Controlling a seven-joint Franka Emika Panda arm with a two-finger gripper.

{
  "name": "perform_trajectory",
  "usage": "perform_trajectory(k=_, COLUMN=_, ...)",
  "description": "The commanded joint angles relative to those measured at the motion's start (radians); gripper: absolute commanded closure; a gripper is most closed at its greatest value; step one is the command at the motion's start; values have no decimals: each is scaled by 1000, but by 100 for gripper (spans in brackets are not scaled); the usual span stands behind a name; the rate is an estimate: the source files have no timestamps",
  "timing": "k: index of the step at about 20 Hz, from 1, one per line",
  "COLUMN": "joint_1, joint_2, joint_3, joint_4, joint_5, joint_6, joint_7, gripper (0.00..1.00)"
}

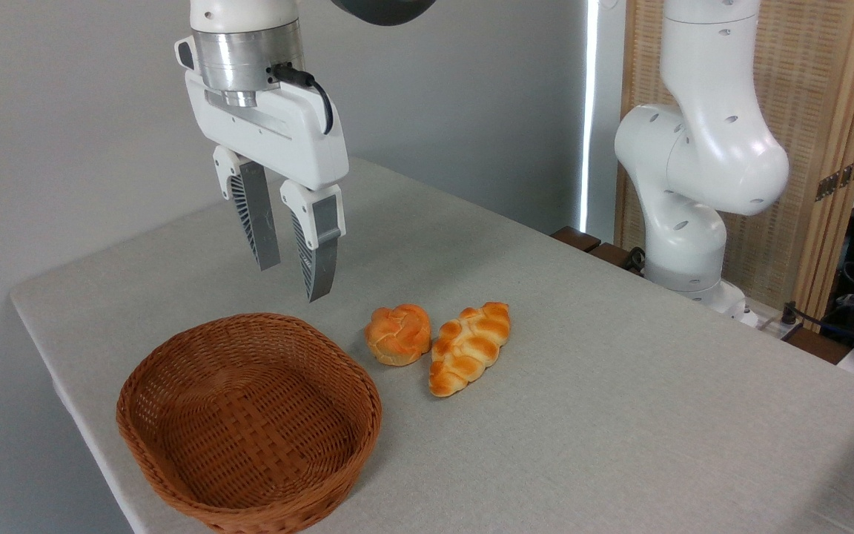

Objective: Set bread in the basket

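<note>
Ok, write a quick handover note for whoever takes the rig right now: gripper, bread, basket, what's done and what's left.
Gripper: open, empty, hanging in the air above the table, behind the basket's far rim.
Round knotted bun: on the table, right of the wicker basket, close beside the braided loaf; I cannot tell if they touch.
Basket: nothing in it.
Done: nothing yet, bun not grasped.
Left: move over the bun, grip it, lift, carry it to the basket, release.
</note>
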Motion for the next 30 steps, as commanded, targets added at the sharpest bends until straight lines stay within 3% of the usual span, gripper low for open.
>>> perform_trajectory(k=1, joint_1=6, joint_2=-6, joint_3=6, joint_4=18, joint_5=-6, joint_6=-66, joint_7=1, gripper=0)
perform_trajectory(k=16, joint_1=6, joint_2=-48, joint_3=6, joint_4=-28, joint_5=-2, joint_6=-62, joint_7=4, gripper=0)
perform_trajectory(k=19, joint_1=6, joint_2=-123, joint_3=3, joint_4=-129, joint_5=-4, joint_6=-45, joint_7=20, gripper=0)
perform_trajectory(k=24, joint_1=-3, joint_2=-298, joint_3=2, joint_4=-354, joint_5=-15, joint_6=20, joint_7=210, gripper=0)
perform_trajectory(k=30, joint_1=-122, joint_2=-408, joint_3=3, joint_4=-603, joint_5=-16, joint_6=142, joint_7=345, gripper=0)
